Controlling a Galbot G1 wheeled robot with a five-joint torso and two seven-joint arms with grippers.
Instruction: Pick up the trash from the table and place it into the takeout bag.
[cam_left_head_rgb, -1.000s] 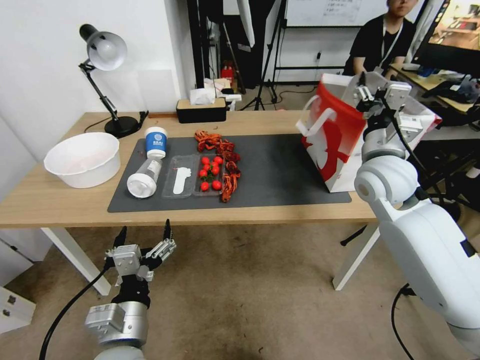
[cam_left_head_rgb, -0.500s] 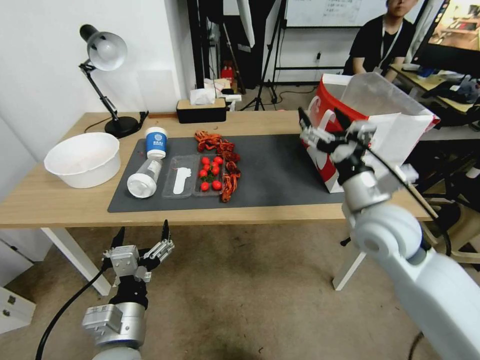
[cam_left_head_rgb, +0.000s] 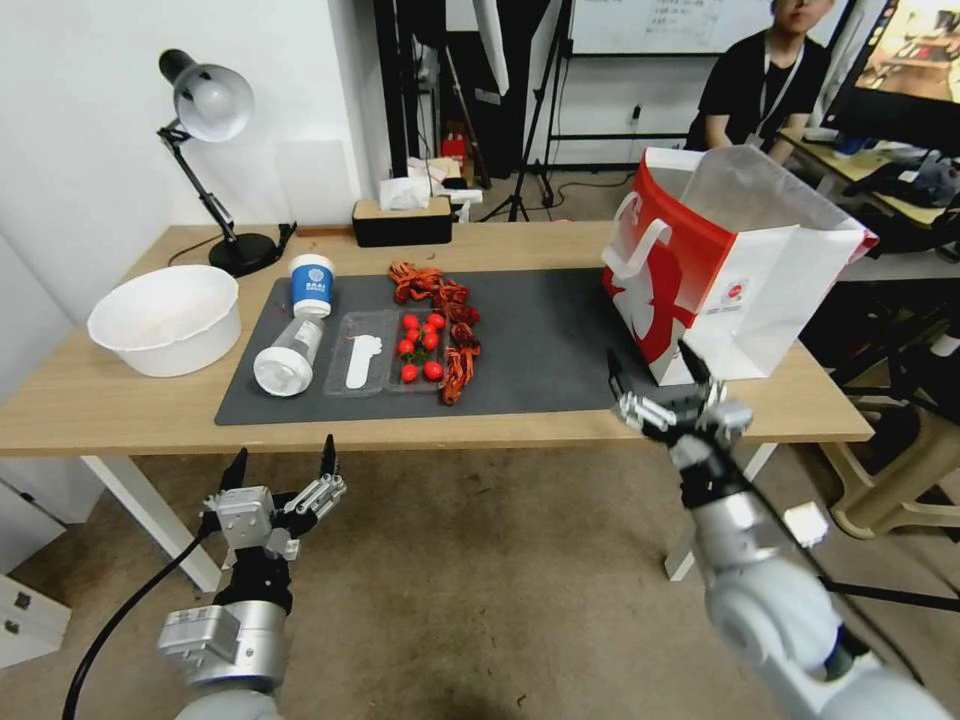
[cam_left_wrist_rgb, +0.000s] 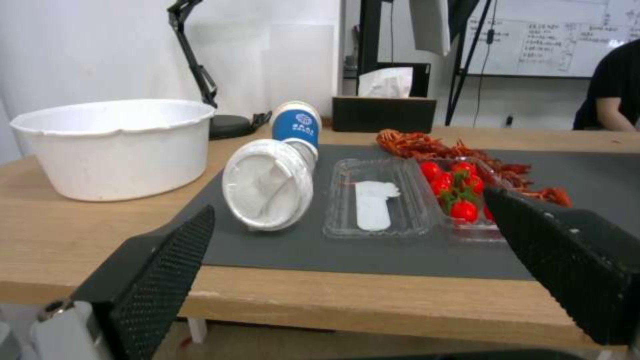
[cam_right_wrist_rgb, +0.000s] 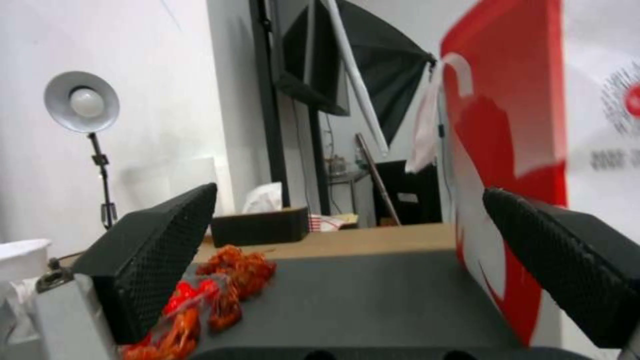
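While the bag (cam_left_head_rgb: 735, 270) is standing open-mouthed on the table's (cam_left_head_rgb: 150, 410) right end, ready to take whatever is dropped in, the right gripper (cam_left_head_rgb: 662, 385) is hanging just off the near edge below it, fingers apart and empty. The left gripper (cam_left_head_rgb: 283, 472) is waiting low before the table, likewise spread and holding nothing, facing the tipped cup (cam_left_wrist_rgb: 268, 184) lying on the mat (cam_left_head_rgb: 560, 340) beside the clear tray (cam_left_head_rgb: 362, 365).
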